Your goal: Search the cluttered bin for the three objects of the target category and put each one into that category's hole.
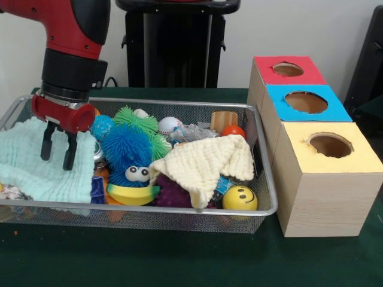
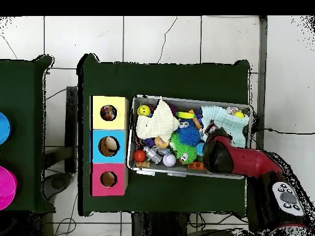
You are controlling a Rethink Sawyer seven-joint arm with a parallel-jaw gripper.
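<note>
Fingers of the red and black hand (image 1: 58,149) hang spread, holding nothing, over the plain mint-green cloth (image 1: 42,164) in the silver wire-mesh bin (image 1: 149,210) on the green tabletop (image 1: 179,257). Beside the bin, nearer the tabletop's opposite end, stands the yellow-topped wooden box's round hole (image 1: 330,144); no dotted fabric pieces can be made out.

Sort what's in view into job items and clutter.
Job: wire-mesh bin, yellow-topped hole, open pincer.
Clutter: mint cloth, cream cloth, blue fuzzy toy, smiley ball, red-topped hole, blue-topped hole.
</note>
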